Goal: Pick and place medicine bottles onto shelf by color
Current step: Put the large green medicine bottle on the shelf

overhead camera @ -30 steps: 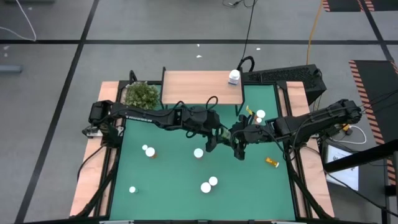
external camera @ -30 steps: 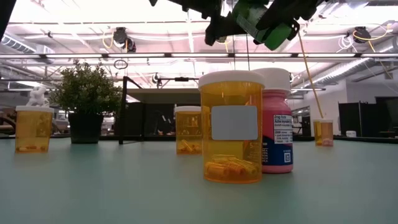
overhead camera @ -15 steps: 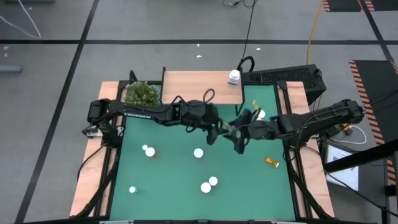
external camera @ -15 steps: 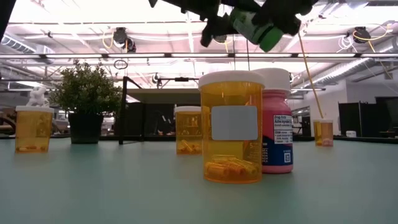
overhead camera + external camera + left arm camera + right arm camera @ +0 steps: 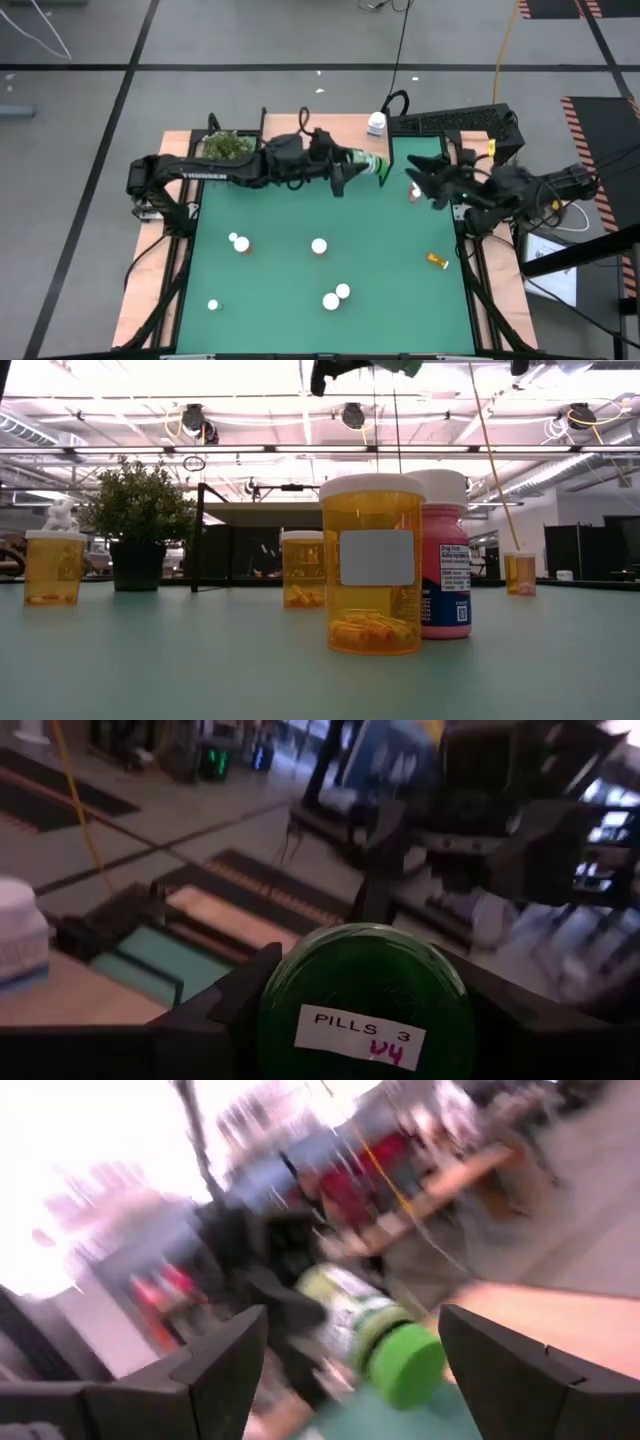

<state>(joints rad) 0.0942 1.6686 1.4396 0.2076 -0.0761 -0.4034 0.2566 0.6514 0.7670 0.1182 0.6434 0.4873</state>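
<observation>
My left gripper (image 5: 350, 165) holds a bigger green-capped medicine bottle (image 5: 371, 163) in the air at the right end of the light-wood shelf (image 5: 310, 140). A white bottle (image 5: 376, 123) stands on the shelf's far right corner. My right gripper (image 5: 428, 180) is open near the table's right edge, to the right of the held bottle and apart from it. Its wrist view shows that bottle (image 5: 375, 1335) between its spread fingers, farther off. Small white-capped bottles stand on the green mat: (image 5: 240, 242), (image 5: 319, 245), (image 5: 331, 300). My left gripper pinches the green-capped bottle between its two fingers (image 5: 235, 1000), one on each side of the body. A round green end (image 5: 365, 1005) labelled "PILLS 3" faces the wrist camera. The bottle lies about level along the fingers, cap toward the table's right, lifted clear.
A bushy plant (image 5: 226, 148) stands left of the shelf. An orange bottle (image 5: 436, 260) lies on its side at the mat's right; another small one (image 5: 415, 190) stands by my right gripper. In the low view an orange bottle (image 5: 372, 565) and a pink one (image 5: 447, 560) stand close.
My left gripper has risen and gone toward the far edge, carrying the green-capped bottle from mid-table to the shelf's right end. My right gripper, which was close against the bottle, has drawn away toward the table's right edge.
</observation>
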